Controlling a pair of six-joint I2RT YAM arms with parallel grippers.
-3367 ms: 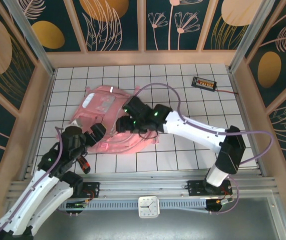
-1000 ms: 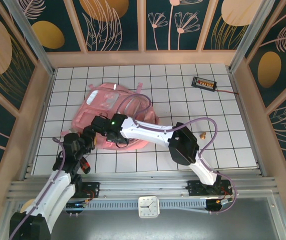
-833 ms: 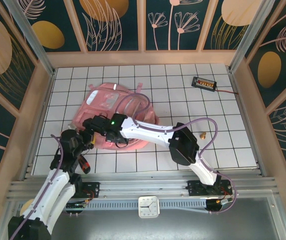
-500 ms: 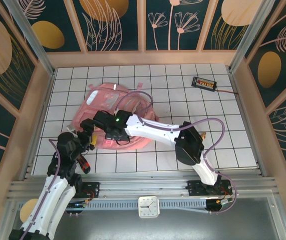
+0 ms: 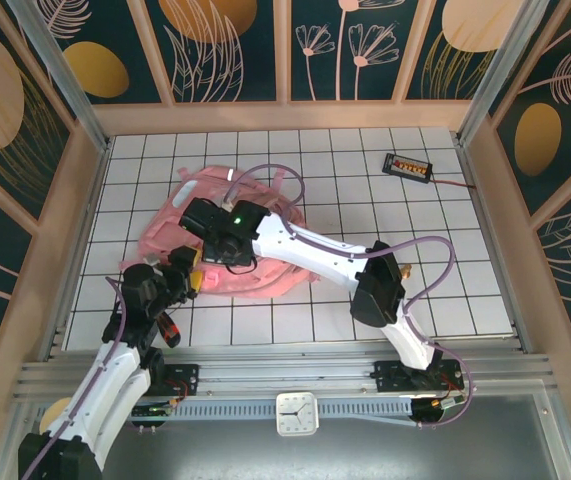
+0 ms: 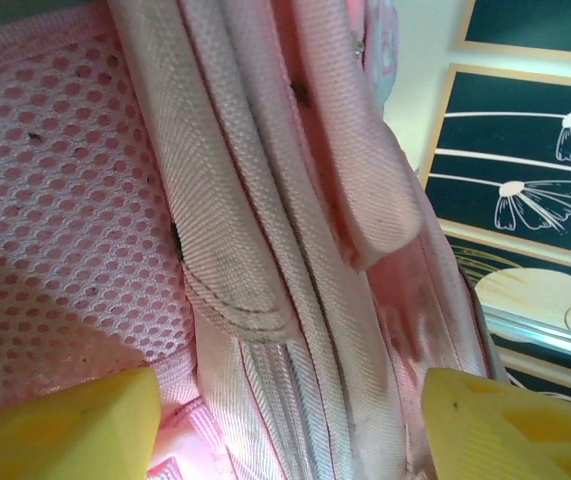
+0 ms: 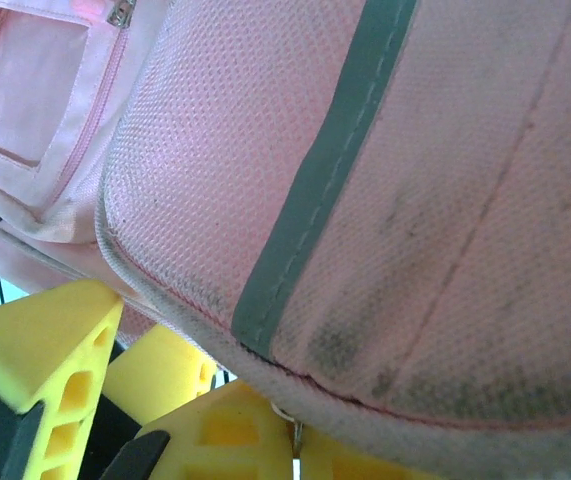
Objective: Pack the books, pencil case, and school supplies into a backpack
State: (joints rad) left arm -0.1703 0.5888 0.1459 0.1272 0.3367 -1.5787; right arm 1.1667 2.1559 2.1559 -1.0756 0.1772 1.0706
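Left gripper [image 5: 183, 283]: sits at the near-left edge of the backpack [image 5: 160, 240]. In the wrist view its yellow fingertips [image 6: 60, 425] stand wide apart, one at each lower corner. Pink webbing strap and a mesh panel of the backpack fill the gap between them and run on ahead of the jaws. Cannot tell whether the pads press on the fabric or only straddle it.

Red-and-black utility knife [image 5: 168, 330]: on the table [image 5: 365, 200] behind the left gripper, toward that arm's base, just beside the forearm and apart from the fingers.

Backpack: lies crumpled on the white gridded table. It spreads ahead and to the right of the left gripper and lies under the right gripper.

Right gripper [image 7: 215, 410]: jaws closed. In the wrist view the backpack's bulging shell, with its grey reflective strip, looms directly over the yellow pads [image 7: 55, 340]. The piped lower seam comes down to the pads, which are shut on a small metal zipper pull hanging at the seam. A clear zipped pocket lies up and left of the fingers.

Small black box with orange marks [image 5: 408, 167]: well apart from the right gripper, far to its right and beyond it, with a wire trailing off.
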